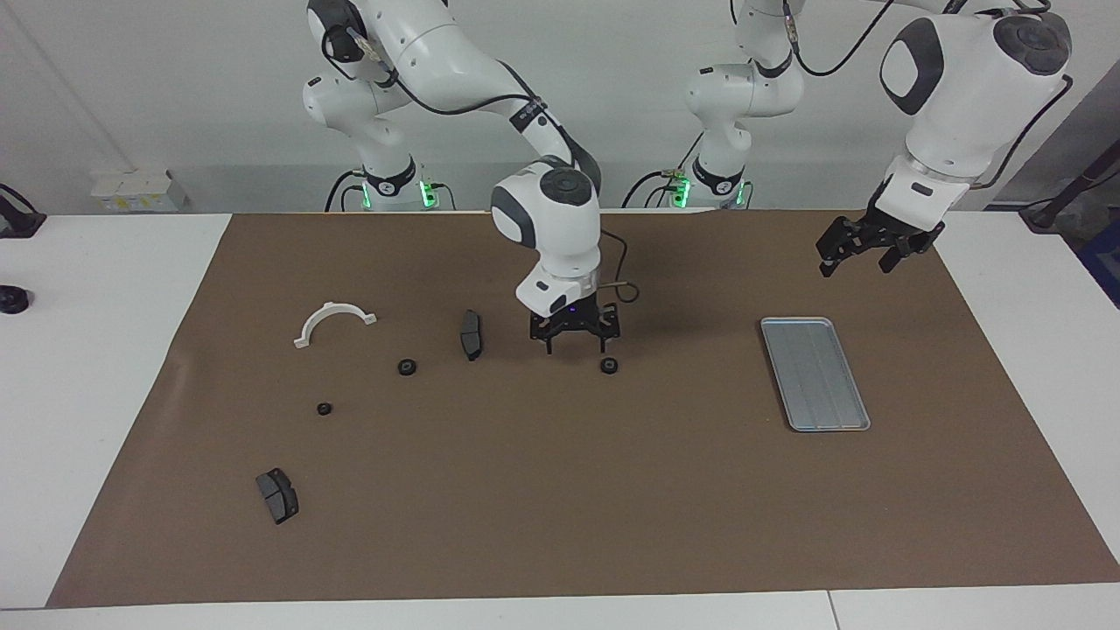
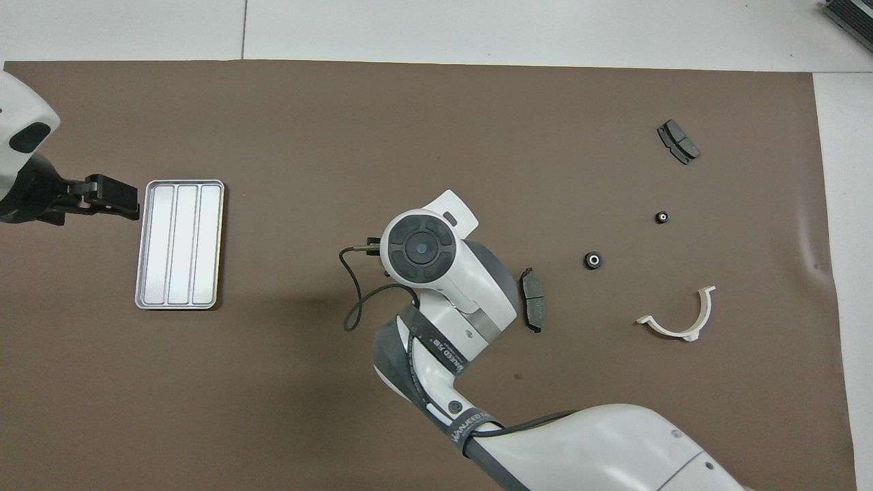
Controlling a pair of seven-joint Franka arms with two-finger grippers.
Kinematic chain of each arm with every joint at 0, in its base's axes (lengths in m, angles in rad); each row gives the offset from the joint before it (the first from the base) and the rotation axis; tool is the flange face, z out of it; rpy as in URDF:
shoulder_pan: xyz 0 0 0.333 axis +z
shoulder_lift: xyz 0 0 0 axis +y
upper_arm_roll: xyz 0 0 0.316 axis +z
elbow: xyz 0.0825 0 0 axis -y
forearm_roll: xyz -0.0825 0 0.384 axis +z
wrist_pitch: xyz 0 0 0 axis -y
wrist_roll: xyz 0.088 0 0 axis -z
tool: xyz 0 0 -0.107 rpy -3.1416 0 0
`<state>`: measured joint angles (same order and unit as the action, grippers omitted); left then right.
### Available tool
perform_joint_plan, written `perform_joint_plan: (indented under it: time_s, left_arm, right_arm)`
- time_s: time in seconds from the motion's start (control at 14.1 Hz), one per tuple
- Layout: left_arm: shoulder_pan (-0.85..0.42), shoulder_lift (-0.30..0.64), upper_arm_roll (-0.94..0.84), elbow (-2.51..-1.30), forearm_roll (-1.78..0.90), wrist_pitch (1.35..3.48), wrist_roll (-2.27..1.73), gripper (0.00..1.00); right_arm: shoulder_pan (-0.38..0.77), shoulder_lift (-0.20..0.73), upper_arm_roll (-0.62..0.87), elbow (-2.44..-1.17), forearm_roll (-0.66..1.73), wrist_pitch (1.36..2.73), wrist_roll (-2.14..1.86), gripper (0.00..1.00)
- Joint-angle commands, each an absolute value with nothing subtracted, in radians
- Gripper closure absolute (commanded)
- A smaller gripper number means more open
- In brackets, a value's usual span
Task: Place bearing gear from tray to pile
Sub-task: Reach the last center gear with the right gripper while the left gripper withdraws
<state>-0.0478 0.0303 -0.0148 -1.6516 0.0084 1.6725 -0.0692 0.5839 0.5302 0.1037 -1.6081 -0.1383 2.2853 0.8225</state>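
Observation:
The silver tray (image 1: 815,374) lies toward the left arm's end of the table with nothing on it; it also shows in the overhead view (image 2: 179,244). A small black bearing gear (image 1: 609,366) lies on the mat mid-table. My right gripper (image 1: 575,344) hangs open and empty just over the mat, beside this gear on the side nearer the robots; in the overhead view the right arm's wrist hides both. The pile holds a white half-ring bracket (image 1: 333,321), two brake pads (image 1: 471,334) (image 1: 277,495) and two bearing gears (image 1: 407,367) (image 1: 325,409). My left gripper (image 1: 859,255) is open, raised over the mat near the tray.
In the overhead view the bracket (image 2: 678,320), the brake pads (image 2: 533,308) (image 2: 678,141) and the two pile gears (image 2: 593,260) (image 2: 660,217) lie toward the right arm's end. A brown mat (image 1: 560,507) covers the table.

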Motion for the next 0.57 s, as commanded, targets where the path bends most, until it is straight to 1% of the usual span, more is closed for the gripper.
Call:
perform_joint_plan:
  time_s: [0.0, 0.28, 0.35, 0.42, 0.5]
  left_arm:
    - [-0.051, 0.011, -0.017, -1.683, 0.034, 1.686, -0.066, 0.0]
    - [-0.04, 0.006, -0.018, -1.689, 0.032, 1.684, -0.064, 0.0]
    - [-0.037, -0.003, -0.017, -1.704, 0.032, 1.684, -0.066, 0.0]
    - [-0.035, -0.005, -0.017, -1.706, 0.032, 1.683, -0.067, 0.0]
    - [-0.035, -0.006, -0.017, -1.706, 0.032, 1.68, -0.072, 0.0]
  right_arm:
    - [0.603, 0.649, 0.103, -1.444, -0.167, 2.237, 0.857, 0.0]
    - [0.635, 0.655, 0.103, -1.459, -0.175, 2.272, 0.859, 0.0]
    - [0.637, 0.653, 0.103, -1.465, -0.178, 2.27, 0.861, 0.04]
    - [0.64, 0.65, 0.103, -1.479, -0.179, 2.27, 0.861, 0.05]
    - [0.643, 0.649, 0.101, -1.489, -0.179, 2.272, 0.861, 0.11]
